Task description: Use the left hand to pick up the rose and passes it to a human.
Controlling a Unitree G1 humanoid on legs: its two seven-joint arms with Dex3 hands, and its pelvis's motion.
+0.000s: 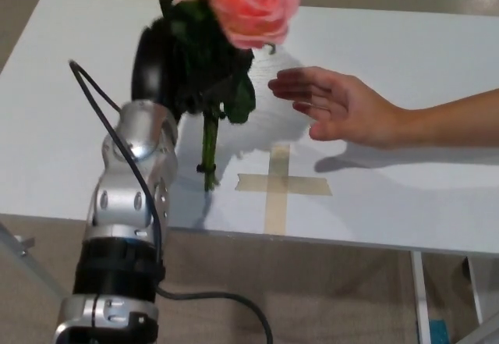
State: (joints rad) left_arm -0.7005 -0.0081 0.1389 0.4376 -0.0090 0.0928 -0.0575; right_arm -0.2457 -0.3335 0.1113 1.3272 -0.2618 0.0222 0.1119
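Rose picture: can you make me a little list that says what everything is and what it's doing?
rose: pink bloom held up above the table, green stem hanging down
left robot hand: black, shut on the rose among its leaves
right robot hand: not in view
person's hand: open, reaching in from the right, close to the rose but not touching it
table: white
tape cross: tan, stuck on the table below the person's hand
handover: not yet done
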